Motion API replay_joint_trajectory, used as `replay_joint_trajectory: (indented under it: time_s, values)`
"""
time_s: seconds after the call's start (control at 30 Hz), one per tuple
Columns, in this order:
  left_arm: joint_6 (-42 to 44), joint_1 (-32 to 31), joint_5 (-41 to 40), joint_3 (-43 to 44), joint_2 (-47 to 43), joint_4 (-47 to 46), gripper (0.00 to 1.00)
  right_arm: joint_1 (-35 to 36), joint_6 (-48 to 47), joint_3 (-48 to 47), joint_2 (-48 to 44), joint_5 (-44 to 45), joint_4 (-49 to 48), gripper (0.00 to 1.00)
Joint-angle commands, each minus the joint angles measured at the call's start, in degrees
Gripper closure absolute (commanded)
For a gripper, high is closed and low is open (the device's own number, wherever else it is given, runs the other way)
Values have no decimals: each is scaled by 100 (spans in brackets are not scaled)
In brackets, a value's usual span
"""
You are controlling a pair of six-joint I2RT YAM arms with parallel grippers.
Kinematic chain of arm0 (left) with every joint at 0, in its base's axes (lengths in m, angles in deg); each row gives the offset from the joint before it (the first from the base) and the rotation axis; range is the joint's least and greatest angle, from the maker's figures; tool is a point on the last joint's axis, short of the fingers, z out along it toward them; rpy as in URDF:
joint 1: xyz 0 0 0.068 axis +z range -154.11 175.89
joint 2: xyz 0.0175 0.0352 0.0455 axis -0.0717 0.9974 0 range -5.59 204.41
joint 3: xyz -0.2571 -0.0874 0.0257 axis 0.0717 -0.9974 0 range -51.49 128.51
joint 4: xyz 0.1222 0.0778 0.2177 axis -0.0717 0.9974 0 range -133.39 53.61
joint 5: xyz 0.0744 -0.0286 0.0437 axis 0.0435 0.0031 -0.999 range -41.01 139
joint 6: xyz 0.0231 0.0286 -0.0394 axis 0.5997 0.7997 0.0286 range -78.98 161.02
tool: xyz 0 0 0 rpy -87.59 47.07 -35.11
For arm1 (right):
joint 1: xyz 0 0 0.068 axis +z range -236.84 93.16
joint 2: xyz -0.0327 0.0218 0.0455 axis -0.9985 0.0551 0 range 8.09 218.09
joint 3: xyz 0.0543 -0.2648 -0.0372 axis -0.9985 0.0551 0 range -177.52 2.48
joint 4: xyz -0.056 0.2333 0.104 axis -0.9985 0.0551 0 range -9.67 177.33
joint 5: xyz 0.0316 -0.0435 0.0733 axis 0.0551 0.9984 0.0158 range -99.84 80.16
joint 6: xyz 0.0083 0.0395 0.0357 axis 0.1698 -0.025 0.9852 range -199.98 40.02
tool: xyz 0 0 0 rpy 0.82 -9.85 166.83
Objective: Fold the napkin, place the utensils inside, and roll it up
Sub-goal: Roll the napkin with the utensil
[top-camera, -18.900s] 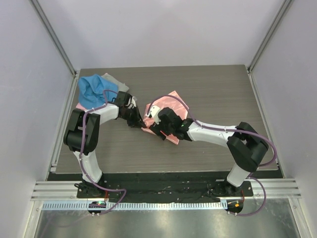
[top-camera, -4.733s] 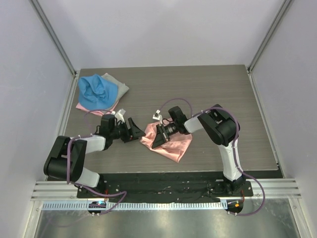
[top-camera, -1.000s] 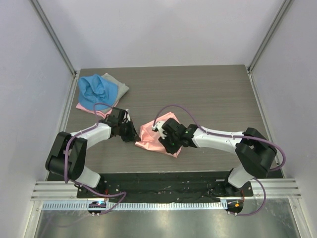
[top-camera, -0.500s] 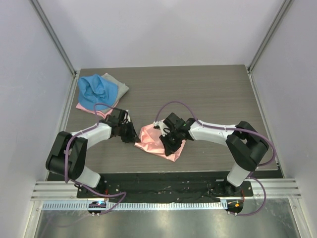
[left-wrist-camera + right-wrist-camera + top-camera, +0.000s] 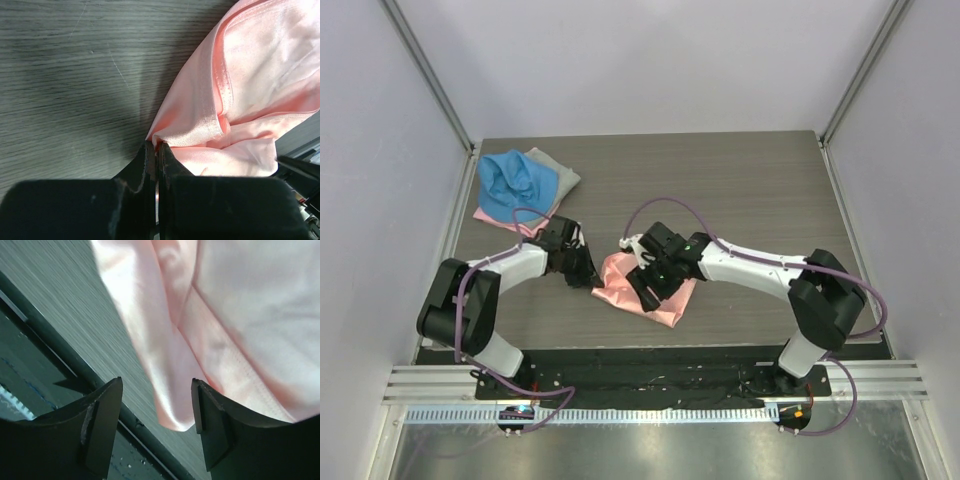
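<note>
Pink napkin corner clamped in left hand; right hand apart over it.

Napkin glossy smooth satin cloth; table matt grained wood-look surface

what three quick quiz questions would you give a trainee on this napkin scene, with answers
1. True or false: the left tool is shut on a corner of the napkin.
2. Pick one. The right tool is:
A) shut on a spoon
B) open, with its fingers apart over the napkin's edge
C) parked at the far right corner of the table
3. In a word: what colour is the cloth on top of the pile at the table's far left corner?

Key
1. True. The wrist view shows the jaws pinched together on the hem.
2. B
3. Blue: the blue cloth.
</note>
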Motion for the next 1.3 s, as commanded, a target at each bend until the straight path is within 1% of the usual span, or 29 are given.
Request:
replay_joint_trajectory:
  time_s: [0.0,0.03,0.07,0.13,0.17,0.27,0.37,0.5,0.73,1.1,1.13,1.2,1.23,1.27]
  values:
    - [154,-9,-32,241,160,303,100,519,-269,-441,-500,1257,-368,34]
    - [146,-9,38,267,178,303,100,598,-375,-397,-492,1799,-535,33]
    - [137,-9,73,276,212,312,100,791,-445,-371,-465,1996,-833,32]
    - [137,-9,126,320,248,303,100,950,-577,-230,-413,2357,-1230,33]
    - [128,-9,144,329,248,320,100,1090,-700,-186,-351,2428,-1588,32]
    - [119,-9,161,355,283,321,100,1266,-894,-72,-97,2420,-2126,34]
    - [102,-9,188,364,318,303,100,1381,-991,-63,132,2315,-2408,36]
    - [119,-9,214,373,327,329,100,1469,-1018,-45,457,2174,-2549,37]
    - [128,-9,197,417,380,356,100,1487,-956,34,730,2016,-2541,40]
    - [137,0,179,426,292,329,100,1461,-613,253,1161,2376,-2365,44]
    - [137,0,162,417,275,312,100,1461,-430,288,1161,2367,-2365,46]
    - [137,0,144,417,196,286,100,1434,-350,385,1161,2358,-2365,50]
    - [128,0,135,408,152,277,100,1425,-315,420,1161,2289,-2365,53]
    - [128,0,135,391,125,242,100,1408,-280,490,1143,2236,-2391,58]
